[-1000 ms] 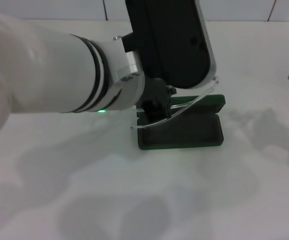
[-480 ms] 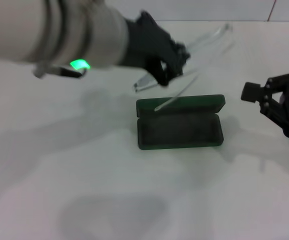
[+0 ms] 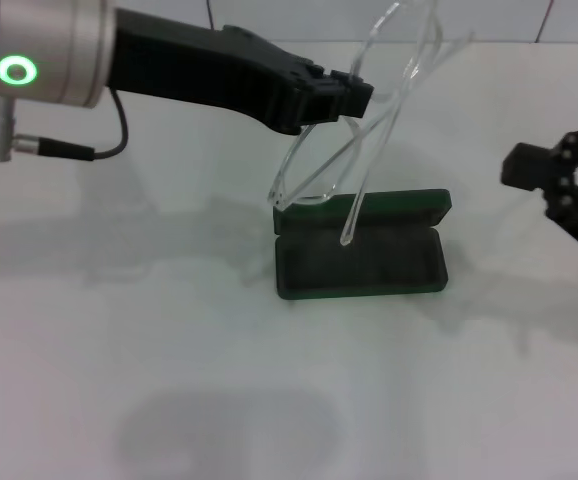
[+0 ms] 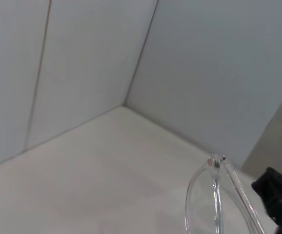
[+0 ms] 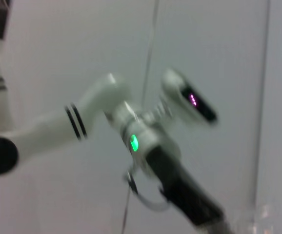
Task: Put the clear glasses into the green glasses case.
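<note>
The green glasses case (image 3: pixel 367 291) lies open on the white table, its lid (image 3: pixel 409 207) folded back on the far side. My left gripper (image 3: pixel 354 96) reaches in from the left, above the case, shut on the clear glasses (image 3: pixel 362 180). The glasses hang tilted, one lens up toward the back wall, the other low by the case's lid. One thin arm tip dangles just over the case's dark lining. In the left wrist view a clear lens rim (image 4: pixel 214 195) shows beside a dark finger (image 4: pixel 276 192). My right gripper (image 3: pixel 559 190) hovers shut at the right edge, apart from the case.
The white table (image 3: pixel 219 380) spreads out in front of and to the left of the case. A tiled wall (image 3: pixel 509 20) stands behind. A cable (image 3: pixel 99 152) hangs under the left wrist. The right wrist view shows the left arm (image 5: pixel 146 141), blurred.
The left arm has risen from low over the case, lifting the glasses so that they hang above it. The right gripper has come into view from the right.
</note>
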Robot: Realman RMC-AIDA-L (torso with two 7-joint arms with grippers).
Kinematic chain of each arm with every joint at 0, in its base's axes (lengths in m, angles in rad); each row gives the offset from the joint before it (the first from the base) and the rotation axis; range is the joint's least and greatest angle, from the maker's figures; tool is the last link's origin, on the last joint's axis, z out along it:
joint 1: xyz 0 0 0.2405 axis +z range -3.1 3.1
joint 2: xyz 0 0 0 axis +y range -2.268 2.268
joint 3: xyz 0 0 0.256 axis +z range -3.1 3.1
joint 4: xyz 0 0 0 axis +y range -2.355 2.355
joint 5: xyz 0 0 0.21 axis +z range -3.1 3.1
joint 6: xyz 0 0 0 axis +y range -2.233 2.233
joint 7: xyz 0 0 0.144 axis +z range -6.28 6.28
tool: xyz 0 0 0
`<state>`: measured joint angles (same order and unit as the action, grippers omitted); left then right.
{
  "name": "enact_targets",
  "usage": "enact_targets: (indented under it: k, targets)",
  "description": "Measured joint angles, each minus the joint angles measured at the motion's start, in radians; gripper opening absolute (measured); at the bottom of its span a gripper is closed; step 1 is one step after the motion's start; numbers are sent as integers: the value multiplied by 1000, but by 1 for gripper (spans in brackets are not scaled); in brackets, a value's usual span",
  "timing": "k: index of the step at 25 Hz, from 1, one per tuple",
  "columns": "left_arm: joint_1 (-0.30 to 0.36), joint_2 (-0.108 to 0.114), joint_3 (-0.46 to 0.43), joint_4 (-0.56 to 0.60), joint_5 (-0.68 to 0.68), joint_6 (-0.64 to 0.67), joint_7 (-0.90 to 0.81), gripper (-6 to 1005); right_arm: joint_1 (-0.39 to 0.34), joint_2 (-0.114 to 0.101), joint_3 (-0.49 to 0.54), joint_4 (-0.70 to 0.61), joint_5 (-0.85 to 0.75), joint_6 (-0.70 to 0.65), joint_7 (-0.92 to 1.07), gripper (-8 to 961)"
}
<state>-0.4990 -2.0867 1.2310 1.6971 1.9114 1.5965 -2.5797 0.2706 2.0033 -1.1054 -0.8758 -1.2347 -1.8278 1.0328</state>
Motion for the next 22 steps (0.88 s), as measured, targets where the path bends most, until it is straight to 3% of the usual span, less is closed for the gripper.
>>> enact_targets:
  k: [8, 13, 22]
  targets:
    - [0, -1, -46, -202, -77, 16, 49, 74, -9, -1, 3, -13, 111, -93, -46, 7]
    - [-3, -2, -37, -222, -80, 15, 62, 74, 22, -2, 7, -18, 138, -58, -77, 6]
    - [-11, -2, -15, -219, -86, 15, 70, 74, 145, 11, -36, 27, 92, 89, -132, 6]
